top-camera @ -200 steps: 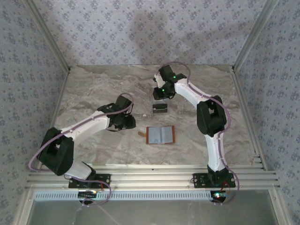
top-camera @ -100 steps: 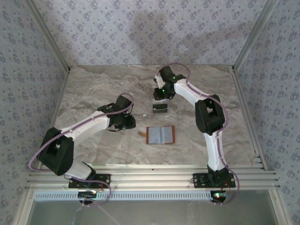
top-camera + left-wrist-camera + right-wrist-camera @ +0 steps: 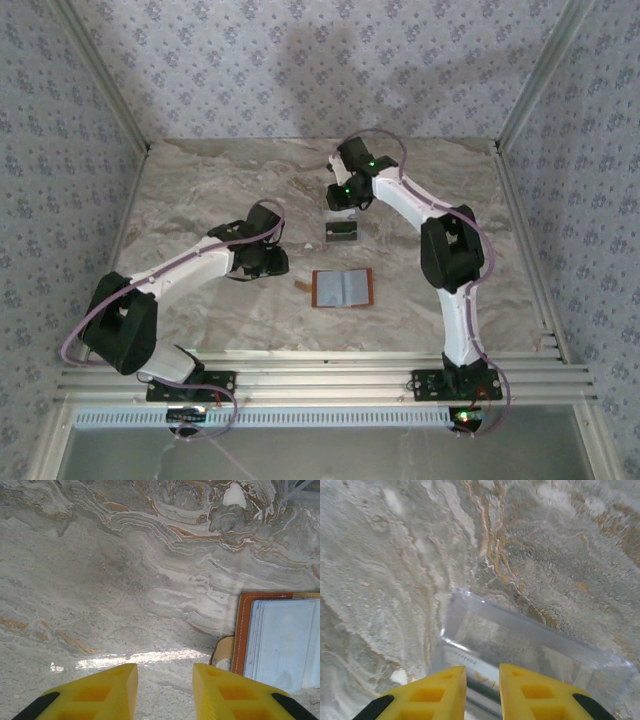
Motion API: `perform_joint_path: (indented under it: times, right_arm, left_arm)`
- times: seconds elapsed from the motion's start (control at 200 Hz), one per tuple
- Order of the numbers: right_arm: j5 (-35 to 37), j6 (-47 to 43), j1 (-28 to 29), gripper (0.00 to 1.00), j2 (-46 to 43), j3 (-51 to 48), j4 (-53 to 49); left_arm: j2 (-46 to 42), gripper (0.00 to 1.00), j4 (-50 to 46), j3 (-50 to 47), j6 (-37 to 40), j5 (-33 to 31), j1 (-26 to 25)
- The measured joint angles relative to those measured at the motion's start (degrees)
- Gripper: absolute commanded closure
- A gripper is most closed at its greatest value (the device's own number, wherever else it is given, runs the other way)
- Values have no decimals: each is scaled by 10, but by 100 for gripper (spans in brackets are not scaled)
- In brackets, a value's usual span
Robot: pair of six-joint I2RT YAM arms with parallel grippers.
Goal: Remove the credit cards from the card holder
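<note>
The card holder (image 3: 343,288) lies open on the marble, grey lining up, tan tab (image 3: 223,652) at its left edge; its lining (image 3: 282,640) looks bare. A pale grey card (image 3: 470,665) lies in the clear plastic tray (image 3: 535,630), with a dark strip along its near edge; I cannot tell if that is the dark card. My right gripper (image 3: 482,687) hangs over the tray's far end, open by a narrow gap and holding nothing. The left gripper (image 3: 165,685) is open over bare marble, just left of the tab.
The tray (image 3: 342,232) sits just beyond the wallet, mid-table. Aluminium posts and patterned walls close in the table on three sides. Bare marble stretches to the left and far side.
The right wrist has shifted slightly toward the far side, away from the tray. The left arm, wallet and tray have stayed put.
</note>
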Motion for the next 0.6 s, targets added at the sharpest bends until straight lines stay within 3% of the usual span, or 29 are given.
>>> perform_joint_path:
  times: [0.32,0.6]
  right_arm:
    - [9,28,18,73,-95,-67,-46]
    - [19,102,71,72,-158,-224,-68]
  left_arm:
    - [0,65,14,0,0,1,0]
    - [1,59,46,0,6,5,6]
